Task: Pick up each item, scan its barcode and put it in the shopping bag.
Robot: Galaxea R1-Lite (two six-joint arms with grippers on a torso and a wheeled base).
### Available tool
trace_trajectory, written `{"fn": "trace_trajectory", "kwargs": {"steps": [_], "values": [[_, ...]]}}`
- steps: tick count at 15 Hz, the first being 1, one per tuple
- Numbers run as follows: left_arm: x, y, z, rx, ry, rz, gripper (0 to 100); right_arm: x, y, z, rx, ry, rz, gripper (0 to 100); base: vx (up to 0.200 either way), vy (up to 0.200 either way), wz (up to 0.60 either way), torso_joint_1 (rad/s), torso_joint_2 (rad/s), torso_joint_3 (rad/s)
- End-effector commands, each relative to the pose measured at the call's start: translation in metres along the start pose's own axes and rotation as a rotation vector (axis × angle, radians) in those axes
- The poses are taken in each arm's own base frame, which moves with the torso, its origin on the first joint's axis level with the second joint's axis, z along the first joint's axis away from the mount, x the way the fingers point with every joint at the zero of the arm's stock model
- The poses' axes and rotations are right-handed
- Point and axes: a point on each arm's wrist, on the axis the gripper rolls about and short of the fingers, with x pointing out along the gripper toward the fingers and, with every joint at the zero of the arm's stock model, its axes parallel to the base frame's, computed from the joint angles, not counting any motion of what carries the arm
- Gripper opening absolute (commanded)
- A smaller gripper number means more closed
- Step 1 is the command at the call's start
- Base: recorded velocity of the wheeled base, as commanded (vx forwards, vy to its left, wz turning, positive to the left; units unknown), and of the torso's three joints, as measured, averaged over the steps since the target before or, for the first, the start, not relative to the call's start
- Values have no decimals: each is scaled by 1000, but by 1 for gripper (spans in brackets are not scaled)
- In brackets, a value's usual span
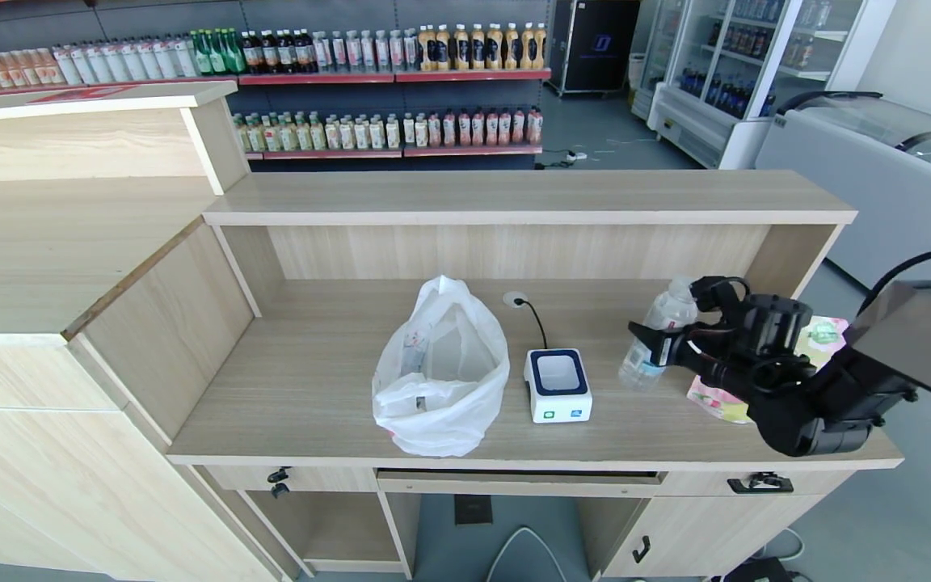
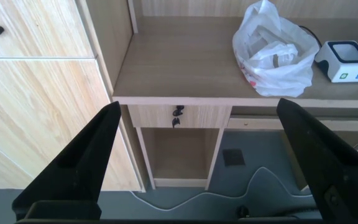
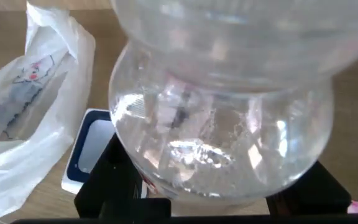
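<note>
A clear water bottle [image 1: 661, 327] is held slightly tilted at the right of the counter. My right gripper [image 1: 666, 322] is shut on the bottle's body. In the right wrist view the bottle [image 3: 222, 118] sits between the two black fingers [image 3: 114, 183]. A white shopping bag [image 1: 441, 368] stands open at the counter's middle with an item inside. The white and blue scanner [image 1: 558, 385] sits between bag and bottle. My left gripper [image 2: 199, 112] hangs open and holds nothing, raised in front of the counter, left of the bag [image 2: 272, 50].
A colourful snack packet [image 1: 720, 402] lies on the counter [image 1: 288, 404] under my right arm. A cable runs from the scanner to a hole behind it. A raised ledge walls the counter's back and sides. A taller cabinet [image 1: 53, 242] stands to the left.
</note>
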Motion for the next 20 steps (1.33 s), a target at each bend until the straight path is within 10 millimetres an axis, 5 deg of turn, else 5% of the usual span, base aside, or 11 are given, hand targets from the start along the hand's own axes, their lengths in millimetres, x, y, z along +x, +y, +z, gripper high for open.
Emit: {"fn": "trace_trajectory", "kwargs": {"steps": [1,5,9,20], "values": [[0,0,0,0,-1,0,100,-53,19,104,137,-103,104,0,0,0,0,0,0,0],[0,0,0,0,-1,0,100,-113,39,161,296,-83,393,0,0,0,0,0,0,0],[0,0,0,0,-1,0,100,-154,56,193,370,-81,634,0,0,0,0,0,0,0],[0,0,0,0,-1,0,100,-188,93,195,443,48,913,0,0,0,0,0,0,0]]}}
